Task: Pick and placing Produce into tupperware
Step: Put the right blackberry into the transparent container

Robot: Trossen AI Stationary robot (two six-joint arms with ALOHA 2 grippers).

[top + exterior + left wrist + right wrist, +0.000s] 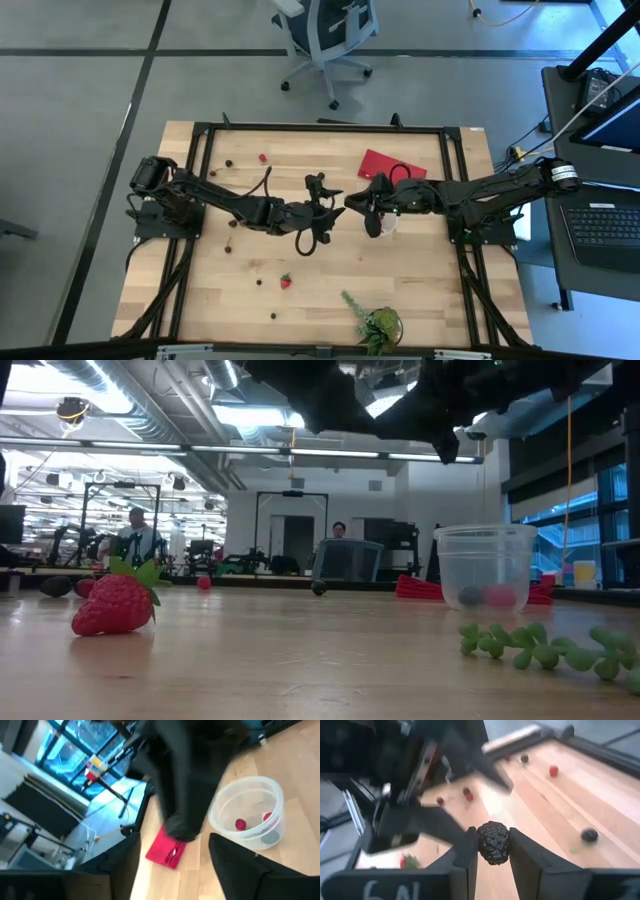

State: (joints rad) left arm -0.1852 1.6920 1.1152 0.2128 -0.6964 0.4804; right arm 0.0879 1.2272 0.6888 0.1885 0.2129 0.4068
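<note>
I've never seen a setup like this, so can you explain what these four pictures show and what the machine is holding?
Two dark robot arms work over a pale wooden table. One picture looks straight down, one looks level across the tabletop, and two come from cameras on the wrists. The right gripper is shut on a bumpy dark blackberry. The left gripper is open beside the small clear plastic cup, which already holds a few small fruits. Scattered around are a red strawberry, small berries, a flat red rectangle and a green leafy plant.
</note>
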